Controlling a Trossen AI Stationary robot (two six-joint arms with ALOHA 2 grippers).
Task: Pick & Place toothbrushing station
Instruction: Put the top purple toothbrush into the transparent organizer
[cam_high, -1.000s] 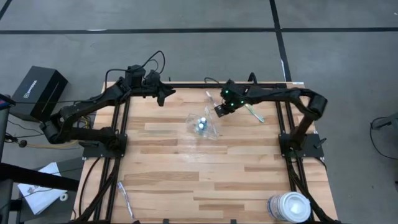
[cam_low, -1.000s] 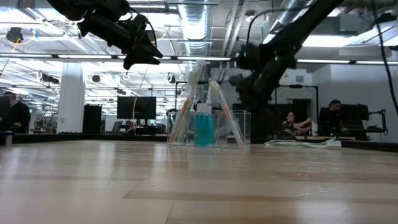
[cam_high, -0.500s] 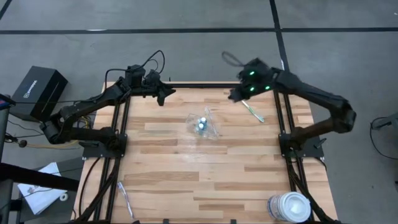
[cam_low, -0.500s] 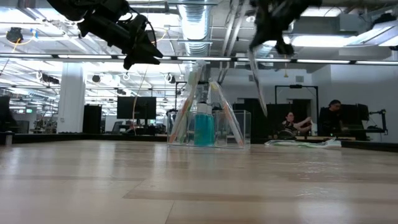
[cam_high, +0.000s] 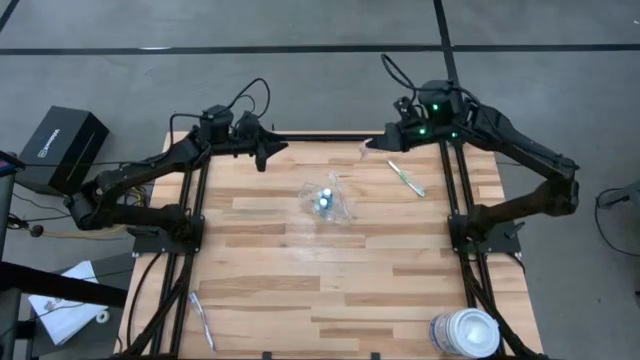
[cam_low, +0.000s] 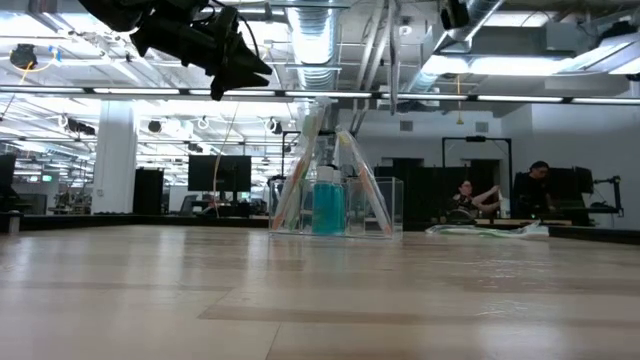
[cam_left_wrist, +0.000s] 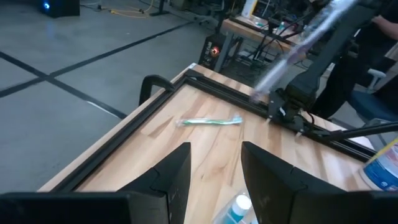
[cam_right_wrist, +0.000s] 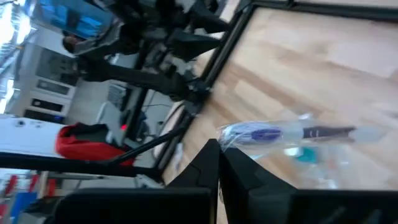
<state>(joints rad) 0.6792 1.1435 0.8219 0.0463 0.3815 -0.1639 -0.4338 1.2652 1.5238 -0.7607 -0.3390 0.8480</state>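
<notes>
A large open lab or workshop: concrete floor (cam_high: 300, 25), exposed ceiling ducts (cam_low: 318, 40), monitors (cam_low: 218, 172), and people (cam_low: 465, 197) at desks.

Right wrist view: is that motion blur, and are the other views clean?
Right wrist view: smeared throughout, wrapped toothbrush streaked beyond the right tool. Left wrist view: a pale blurred streak crosses the upper right, while the green toothbrush on the table is sharp. Low view: bright ceiling lights behind, left tool a dark silhouette. High view: even light, no glare.
</notes>
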